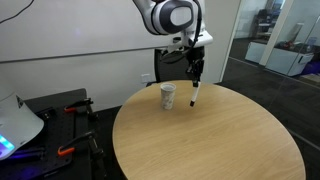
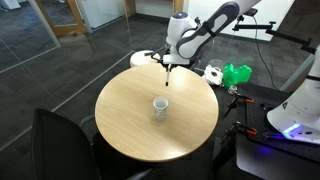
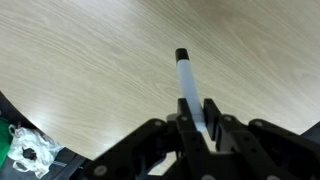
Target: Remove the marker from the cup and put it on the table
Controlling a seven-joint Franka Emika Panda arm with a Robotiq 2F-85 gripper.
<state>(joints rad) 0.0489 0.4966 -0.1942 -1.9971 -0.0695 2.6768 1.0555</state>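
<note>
Round light-wood table (image 1: 210, 135) is seen in both exterior views, in an office with grey flooring and a glass partition at the right of the frame.

Far left of an exterior view: dark equipment with orange-handled tools (image 1: 68, 110) is noted beside the table.

Left of centre: the cup (image 1: 167, 96) is stood upright on the tabletop, with nothing seen rising from it. It is also seen near the table's middle (image 2: 160, 106).

Just right of the cup, apart from it: the marker (image 1: 193, 95) is held roughly upright, white barrel down, black tip lowest. The tip hangs clear above the wood.

Above it: the gripper (image 1: 194, 76) is clamped on the marker's upper end, hung from the white arm (image 1: 172, 15).

Wrist view: both fingers (image 3: 213, 115) are pressed against the white barrel, and the marker (image 3: 184, 75) is seen projecting over bare wood grain.

Right of the arm in an exterior view: a green object (image 2: 238, 74) is noted off the table.
</note>
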